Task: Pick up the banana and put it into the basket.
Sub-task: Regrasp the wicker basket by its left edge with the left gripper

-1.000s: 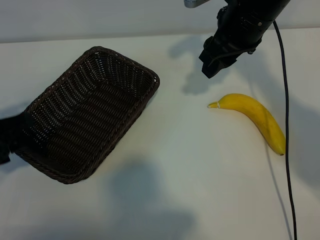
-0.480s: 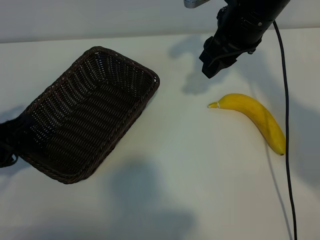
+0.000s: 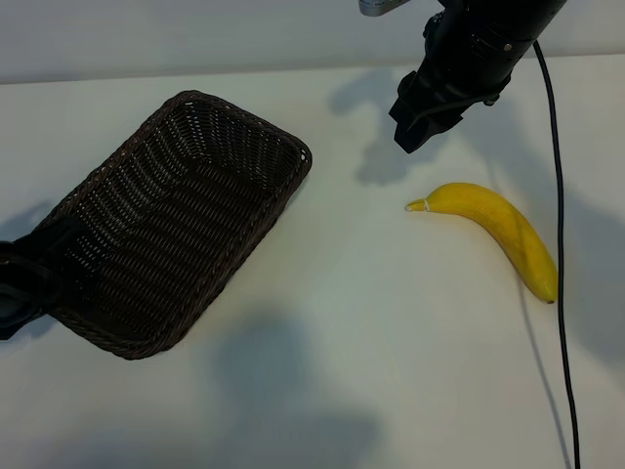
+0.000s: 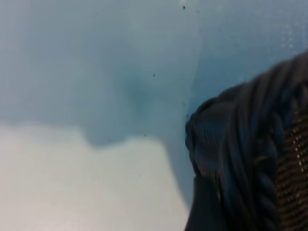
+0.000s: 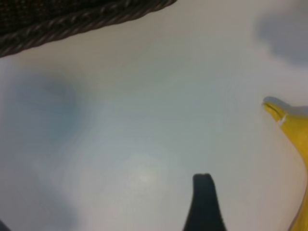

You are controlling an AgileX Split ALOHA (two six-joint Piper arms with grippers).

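No readable text, label, brand, number or sign appears on anything in these views

Exterior camera looks steeply down on the white surface [image 3: 322, 391], taking in the basket [image 3: 176, 220] at left and the banana [image 3: 493, 230] at right. Left wrist camera sits very close against the basket's braided rim [image 4: 240, 159], low over the surface. Right wrist camera looks down from higher, sharing with the exterior view the banana's stem end [image 5: 279, 113] and a stretch of basket rim [image 5: 72, 19].
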